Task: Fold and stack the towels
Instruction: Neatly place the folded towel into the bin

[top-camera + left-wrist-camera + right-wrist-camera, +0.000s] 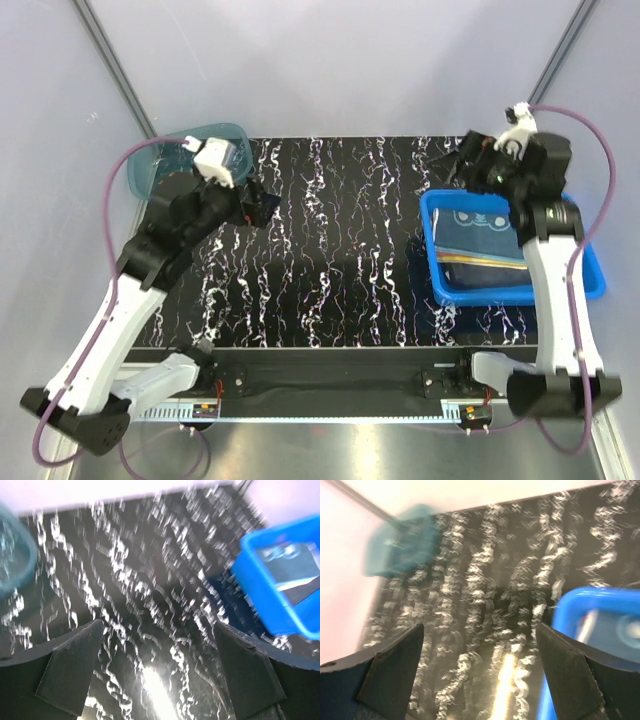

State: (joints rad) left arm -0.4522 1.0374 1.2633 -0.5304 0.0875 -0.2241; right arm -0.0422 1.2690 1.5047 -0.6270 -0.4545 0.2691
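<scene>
Looking basically done: the towels [478, 238] sat folded and stacked inside the blue bin [592, 284] on the right (couldn't spot any loose ones), while the left gripper [157, 630] and right gripper [480, 630] both gaped wide, holding nothing.

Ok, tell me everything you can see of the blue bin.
The blue bin is a rigid, glossy plastic rectangular tub with a raised rim, sitting flat on the black marbled table at its right side. Folded towels lie stacked inside, a dark blue printed one on top. The right arm passes over its right half.
</scene>
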